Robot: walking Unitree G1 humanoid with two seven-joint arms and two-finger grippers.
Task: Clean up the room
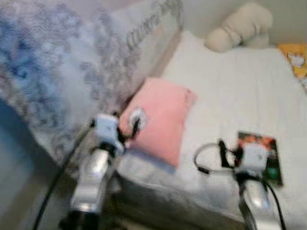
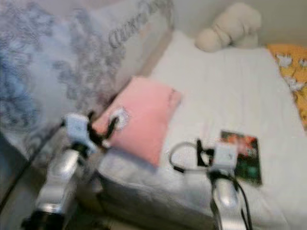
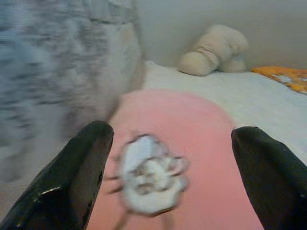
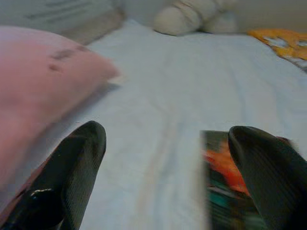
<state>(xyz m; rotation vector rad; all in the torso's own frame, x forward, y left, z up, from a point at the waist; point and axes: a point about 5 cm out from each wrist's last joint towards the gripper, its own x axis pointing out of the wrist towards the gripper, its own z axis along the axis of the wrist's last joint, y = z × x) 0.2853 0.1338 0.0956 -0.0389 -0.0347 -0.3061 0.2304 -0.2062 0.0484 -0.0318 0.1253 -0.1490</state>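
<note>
Everywhere the head views are blurred, and the cover of the one dark book (image 1: pixel 259 154) on the white bed (image 1: pixel 230 91) is unreadable. One pink pillow (image 1: pixel 163 117) lies beside the patterned duvet (image 1: pixel 57 72), one cream plush toy (image 1: pixel 240 26) at the far end. Left gripper (image 3: pixel 168 158), jaws spread wide, hovers at the pillow's near corner; right gripper (image 4: pixel 165 163), jaws also released, hangs just before the book.

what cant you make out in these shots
- Print on the book: motion blur in the eye views, right gripper finger covering part in its wrist view.
- Emblem on the pink pillow: blurred.
- Orange cloth: cut by the frame edge.
</note>
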